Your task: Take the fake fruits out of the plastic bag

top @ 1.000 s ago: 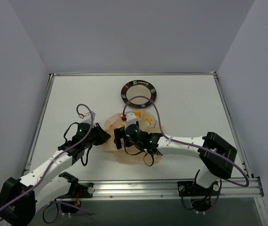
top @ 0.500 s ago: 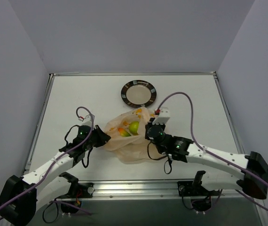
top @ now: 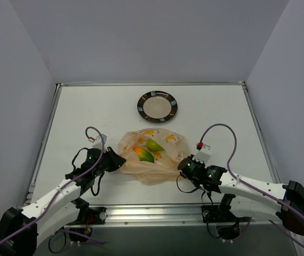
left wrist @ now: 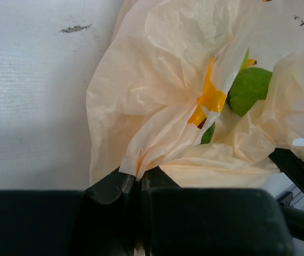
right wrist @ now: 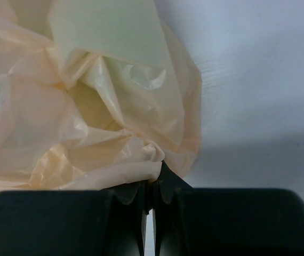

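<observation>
At the near edge of the counter (top: 77, 106), both sets of fingers are clenched on the plastic bag (top: 157, 168). The left fingers (top: 118, 161) pinch a gathered fold of film at the bag's left edge. The right fingers (top: 184, 166) pinch a twisted corner at its right edge. Both wrist views show film caught between closed tips, with no fruit in either grip.

The bag lies crumpled on the counter between the two arms. The film is judged very light, limp and slippery; it is likely to stretch, slide or tear rather than bear a load. Hold is best taken on a bunched edge or corner, not on a single flat layer.

Toward the far half of the bag, two of the fake fruits are visible: a mango shape (top: 143, 154) in orange, red and green, and a yellow-green pear shape (top: 154, 144) just beside it. A third fruit cannot be made out. The fruits are judged light, rigid and glossy. Rounded shells tend to roll and slip from narrow tips, so a grip across the widest part is advised.

Orange-yellow printed marks (left wrist: 210, 100) are scattered on the film; no lettering or brand can be read. Beyond the bag, and apart from it, stands a round dark-rimmed plate (top: 157, 106).
</observation>
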